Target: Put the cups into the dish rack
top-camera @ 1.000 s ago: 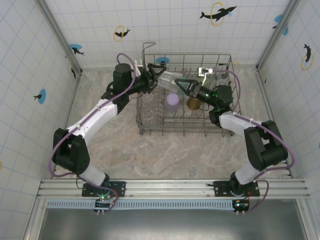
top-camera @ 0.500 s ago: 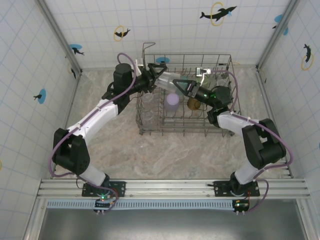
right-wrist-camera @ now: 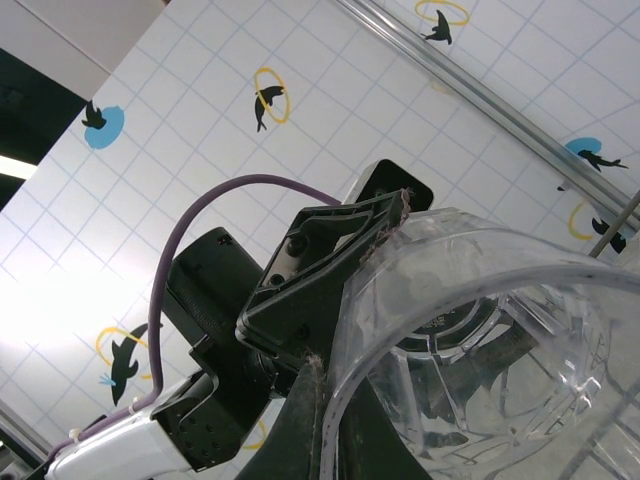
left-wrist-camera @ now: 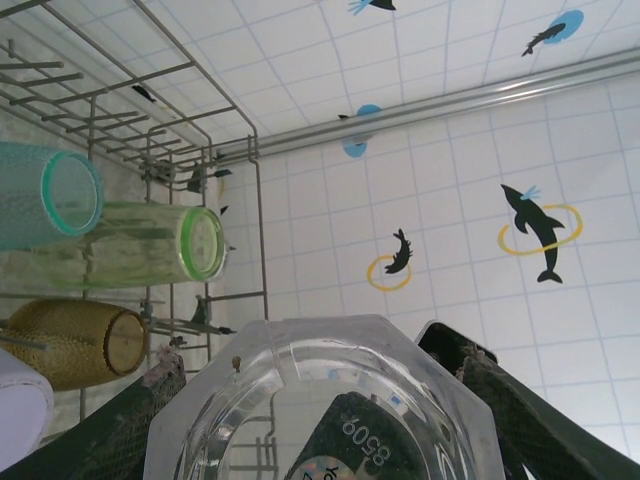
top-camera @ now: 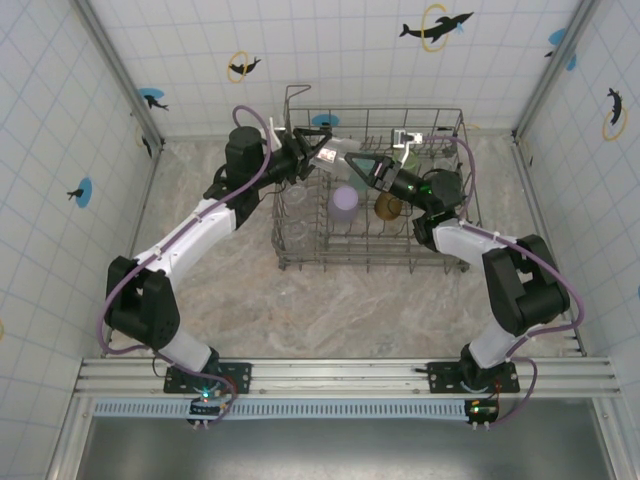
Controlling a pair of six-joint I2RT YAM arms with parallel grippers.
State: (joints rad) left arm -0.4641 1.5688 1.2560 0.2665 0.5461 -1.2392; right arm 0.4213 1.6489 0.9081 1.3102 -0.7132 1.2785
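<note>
Setting: a marble-patterned worktop [top-camera: 330, 310] is enclosed by tiled walls printed with dolphins; two robot arms are bolted at its near edge.
Dish rack: the grey wire dish rack [top-camera: 370, 260] is stood at the far middle of the worktop, and both arms are stretched out to it.
Clear cup: a clear cup [top-camera: 332, 155] is held in the air over the far left part of the rack, between the two arms.
Left fingers: the left fingers [top-camera: 312, 155] are closed around the clear cup, one set against each side of its body, as seen from the left wrist.
Right fingers: the right fingers [top-camera: 356, 163] are pinched shut on the rim of the same cup, from its right.
Lavender cup: the lavender cup [top-camera: 345, 198] is placed inside the rack, near its middle.
Amber cup: the amber cup [top-camera: 387, 207] is placed just to the right of the lavender one.
Teal and lime cups: the teal cup [left-wrist-camera: 45, 195] and the lime green cup [left-wrist-camera: 150, 245] are seen side by side in the rack from the left wrist.
Other clear cups: more clear cups [top-camera: 294, 195] are seated along the rack's left side.
</note>
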